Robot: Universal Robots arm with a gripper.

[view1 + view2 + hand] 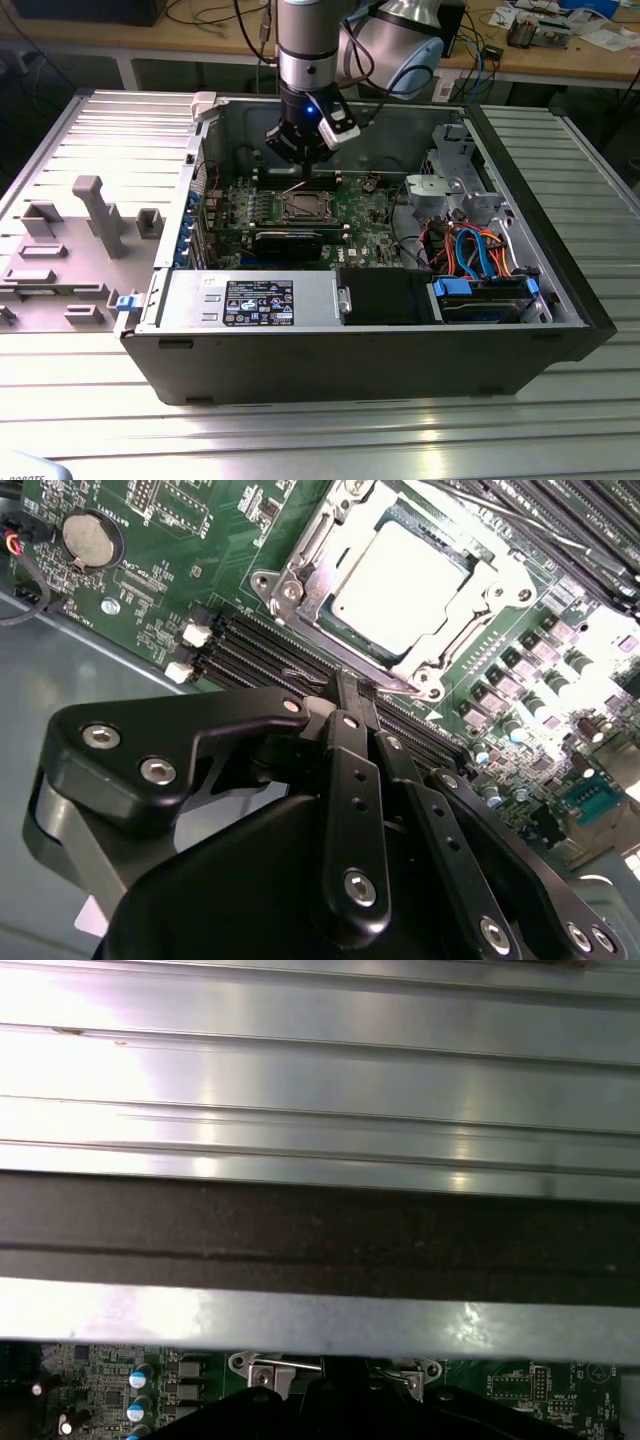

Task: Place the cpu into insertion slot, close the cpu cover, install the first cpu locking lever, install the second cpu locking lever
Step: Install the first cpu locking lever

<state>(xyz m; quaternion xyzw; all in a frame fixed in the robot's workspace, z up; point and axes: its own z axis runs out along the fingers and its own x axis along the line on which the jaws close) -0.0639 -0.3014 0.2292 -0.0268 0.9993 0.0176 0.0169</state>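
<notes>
Second wrist view puts the cpu (402, 580) flat inside the insertion slot (290, 588), its pale metal top showing through the cut-out of the cpu cover (478, 598), which lies down over it. The green motherboard (190, 540) spreads around the slot, with a round coin battery (90, 538) well apart from the slot and rows of black memory slots (255, 645) just beside it, between the slot and the pincer (352, 695). The pincer's black fingers (345, 705) are drawn together with their tips meeting at the slot's near rim; nothing sizable sits between them, and whether they pinch a thin lever wire there I cannot tell.

From the exterior view, the arm (305, 45) comes down into the open computer case (520, 330), which lies on a ribbed metal surface (300, 440). The pincer (300, 150) hangs just above the slot (303, 208), near the case's back wall. A long black expansion card (288, 243) lies just beside the slot, towards the case's front wall. Grey fixture blocks (95, 215) stand on a plate outside the case, well apart from the slot, on the exterior view's left.
</notes>
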